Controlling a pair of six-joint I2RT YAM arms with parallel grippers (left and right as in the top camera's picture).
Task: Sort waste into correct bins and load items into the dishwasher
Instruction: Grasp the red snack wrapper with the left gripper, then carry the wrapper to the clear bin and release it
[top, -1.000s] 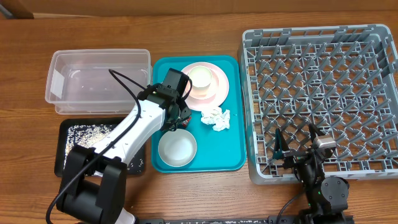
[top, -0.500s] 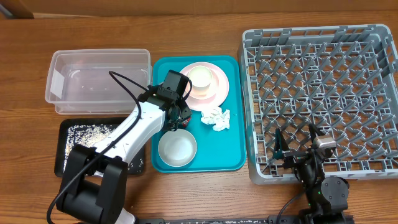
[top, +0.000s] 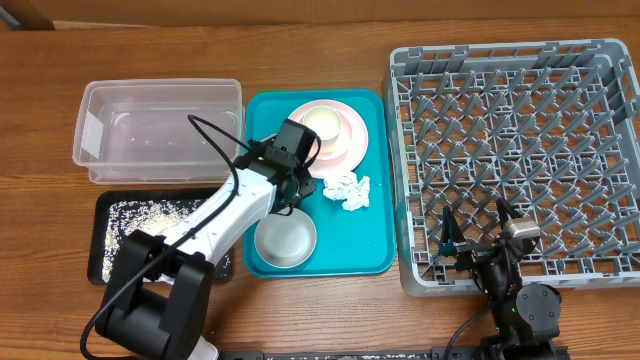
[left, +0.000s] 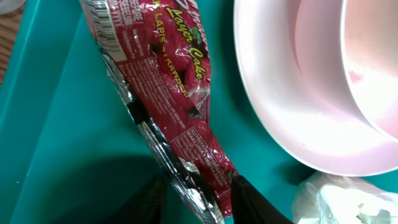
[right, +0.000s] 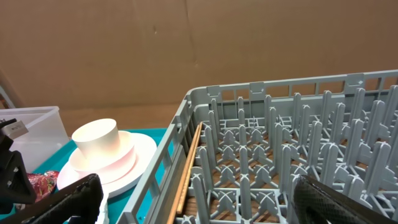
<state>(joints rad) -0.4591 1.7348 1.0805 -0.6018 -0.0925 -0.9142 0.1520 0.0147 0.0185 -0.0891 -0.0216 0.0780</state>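
At the far left the clear tub (top: 158, 130) stands on the table, and just beside it at 6 o'clock lies the black tray (top: 108, 262) with rice scraps (top: 140, 212) strewn in it. To the right of both lies the teal tray (top: 375, 230). The left gripper (top: 297, 190) hangs over the middle of it, and the left wrist view shows its jaws part open around the lower end of the red wrapper (left: 168, 106), which runs up towards 11 o'clock above the teal surface, just beside the plate's rim. At 6 o'clock from that gripper the bowl (top: 285, 238) sits in the teal tray's near part. At 12 o'clock from it the plate (top: 350, 140) lies in the far part, with the cup (top: 322, 122) standing on it. The napkin (top: 348, 190) lies crumpled at 3 o'clock from the gripper, close to the plate's edge. Further right the rack (top: 520, 150) fills the table's right side, apart from the teal tray. The right gripper (top: 478, 235) hovers at the rack's 7 o'clock corner, its jaws spread wide and holding nothing.
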